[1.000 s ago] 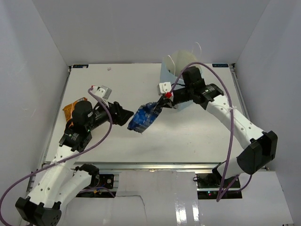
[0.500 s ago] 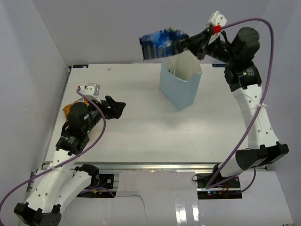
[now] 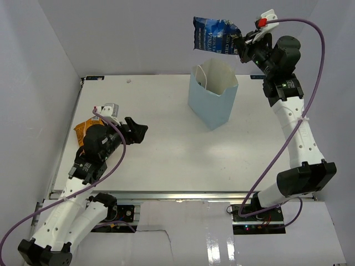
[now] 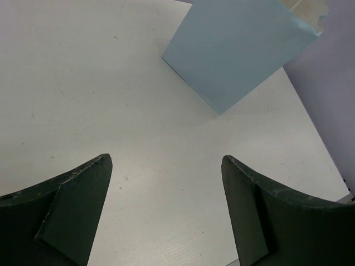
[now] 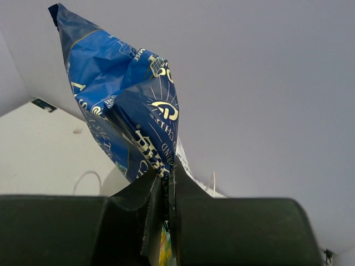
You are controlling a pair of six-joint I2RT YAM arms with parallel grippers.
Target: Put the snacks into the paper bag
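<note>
My right gripper (image 3: 239, 44) is shut on the edge of a blue-and-white snack packet (image 3: 213, 35), holding it high in the air above the light blue paper bag (image 3: 212, 102). In the right wrist view the packet (image 5: 119, 105) rises from the pinched jaws (image 5: 168, 176), with the bag's white loop handle just visible behind. My left gripper (image 3: 138, 132) hovers well above the table's left side, open and empty (image 4: 166, 160). The paper bag (image 4: 241, 50) stands upright ahead of it. An orange chip bag (image 3: 83, 128) lies at the left edge, mostly hidden behind the left arm.
White walls enclose the table on three sides. The right arm reaches up along the right wall. Purple cables loop from both wrists. Bare white table (image 3: 166, 160) stretches between the left gripper and the bag.
The right gripper carried the blue packet from the table's middle up to well above the bag's opening. The left gripper drew back slightly to the left and opened a bit wider.
</note>
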